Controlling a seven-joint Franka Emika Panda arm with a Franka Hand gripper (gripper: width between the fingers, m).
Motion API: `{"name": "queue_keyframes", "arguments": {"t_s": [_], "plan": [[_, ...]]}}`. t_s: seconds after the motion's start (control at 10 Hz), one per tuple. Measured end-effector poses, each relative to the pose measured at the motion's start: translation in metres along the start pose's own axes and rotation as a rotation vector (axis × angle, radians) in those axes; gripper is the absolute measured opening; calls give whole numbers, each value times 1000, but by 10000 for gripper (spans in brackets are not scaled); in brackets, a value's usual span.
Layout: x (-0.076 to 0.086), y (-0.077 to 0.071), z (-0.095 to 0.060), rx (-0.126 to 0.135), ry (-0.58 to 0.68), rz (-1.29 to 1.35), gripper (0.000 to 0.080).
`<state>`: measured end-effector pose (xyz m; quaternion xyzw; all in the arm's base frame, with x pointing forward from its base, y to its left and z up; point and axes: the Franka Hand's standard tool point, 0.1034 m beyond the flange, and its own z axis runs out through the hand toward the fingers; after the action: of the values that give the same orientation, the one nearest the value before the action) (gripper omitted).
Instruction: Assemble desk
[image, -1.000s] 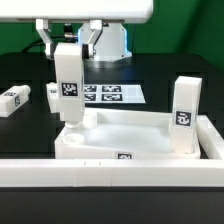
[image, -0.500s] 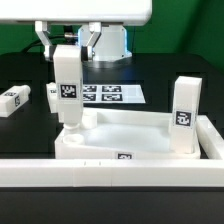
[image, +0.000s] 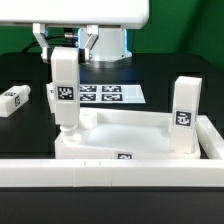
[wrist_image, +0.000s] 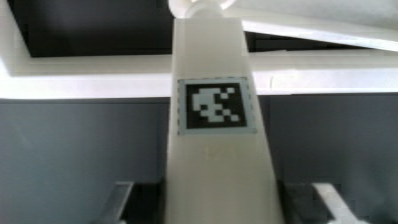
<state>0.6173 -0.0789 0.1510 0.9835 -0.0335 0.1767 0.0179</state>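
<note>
The white desk tabletop (image: 135, 138) lies rim-up behind the long bar. My gripper (image: 66, 47) is shut on the top of a white tagged leg (image: 64, 92), which is held with its foot just above the tabletop's corner socket at the exterior view's left and leans slightly. In the wrist view that leg (wrist_image: 217, 110) runs straight out from between my gripper (wrist_image: 226, 206), its tag facing the camera, and the fingers (wrist_image: 327, 202) flank it. A second leg (image: 184, 113) stands upright in the right-hand corner. A third leg (image: 12, 100) lies loose on the black table at far left.
The marker board (image: 112, 94) lies flat behind the tabletop. A long white bar (image: 110, 174) spans the foreground. A small white piece (image: 50, 94) shows just behind the held leg. The robot's base (image: 108, 45) rises at the back.
The held leg's top has shifted slightly towards the exterior view's left and down. Its foot has moved with it, still just above the socket. Nothing else moved.
</note>
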Motion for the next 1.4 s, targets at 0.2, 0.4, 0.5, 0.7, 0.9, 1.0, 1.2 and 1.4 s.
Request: {"name": "queue_keyframes", "arguments": {"t_s": [0.2, 0.4, 0.5, 0.7, 0.9, 1.0, 1.2, 1.4], "plan": [[-6, -1, 0, -14, 43, -8, 291], [-5, -1, 0, -15, 43, -13, 291], [-6, -1, 1, -15, 42, -13, 291], [-6, -1, 2, -16, 40, -13, 291], [-12, -2, 4, -16, 37, -15, 291], [-15, -3, 5, -17, 35, -17, 291], [-17, -3, 6, -18, 33, -17, 291], [-17, -4, 6, -17, 31, -12, 291]]}}
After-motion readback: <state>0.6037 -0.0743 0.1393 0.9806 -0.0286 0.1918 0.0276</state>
